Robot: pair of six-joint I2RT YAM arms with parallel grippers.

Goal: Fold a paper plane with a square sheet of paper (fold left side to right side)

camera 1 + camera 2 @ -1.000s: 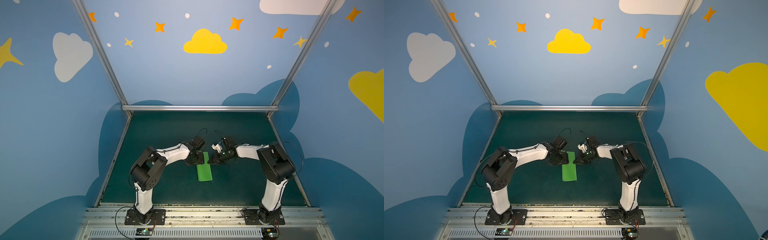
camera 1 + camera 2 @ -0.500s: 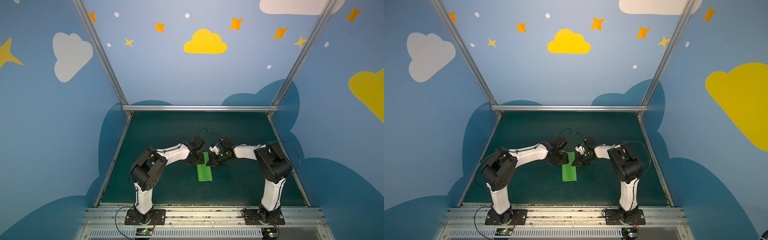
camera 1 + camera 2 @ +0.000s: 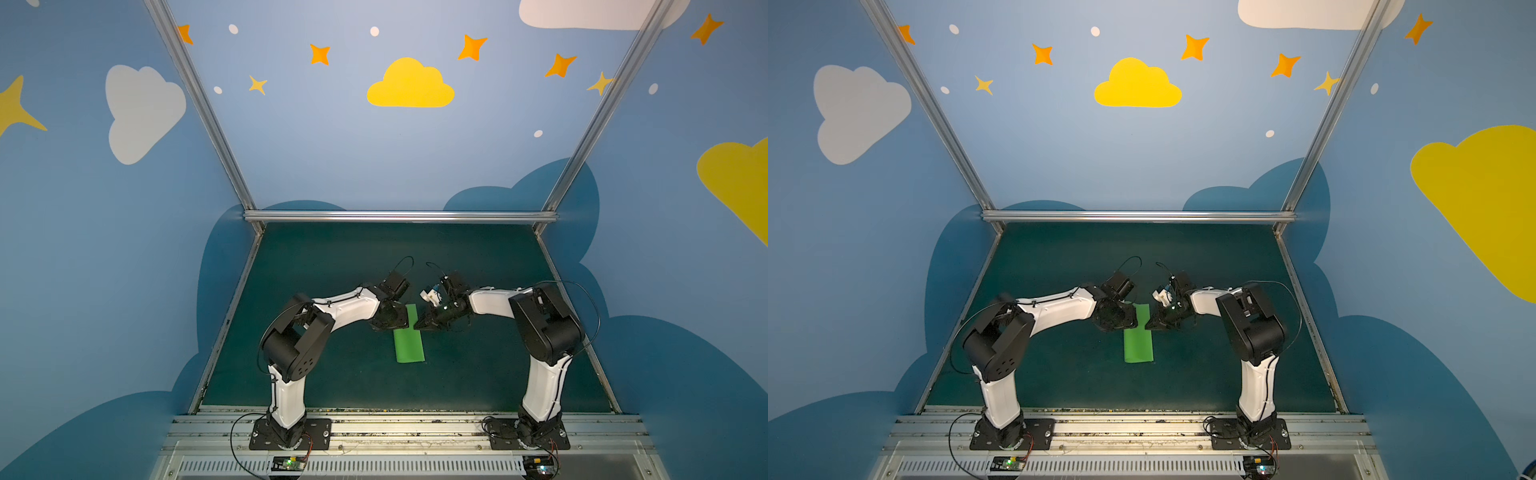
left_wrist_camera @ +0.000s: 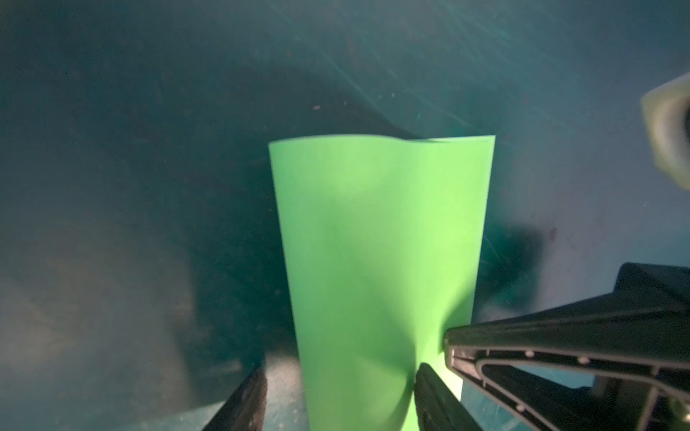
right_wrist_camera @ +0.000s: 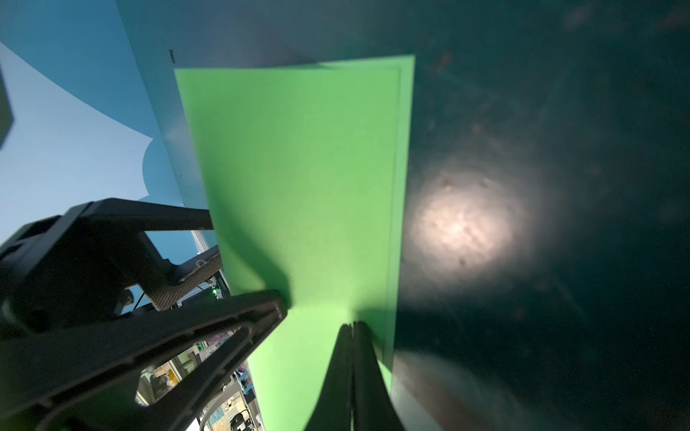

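Right gripper (image 3: 418,327) slid leftward, closed, tips on the square sheet of paper (image 3: 409,347); left gripper (image 4: 339,373) parted, angled down.

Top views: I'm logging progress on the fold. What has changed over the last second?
The right gripper, shut, edged leftward in both top views; its tip is now on the square sheet of paper near its right edge. Nothing was taken hold of or let go. The left gripper stayed open at the sheet's left edge, and the sheet did not shift.
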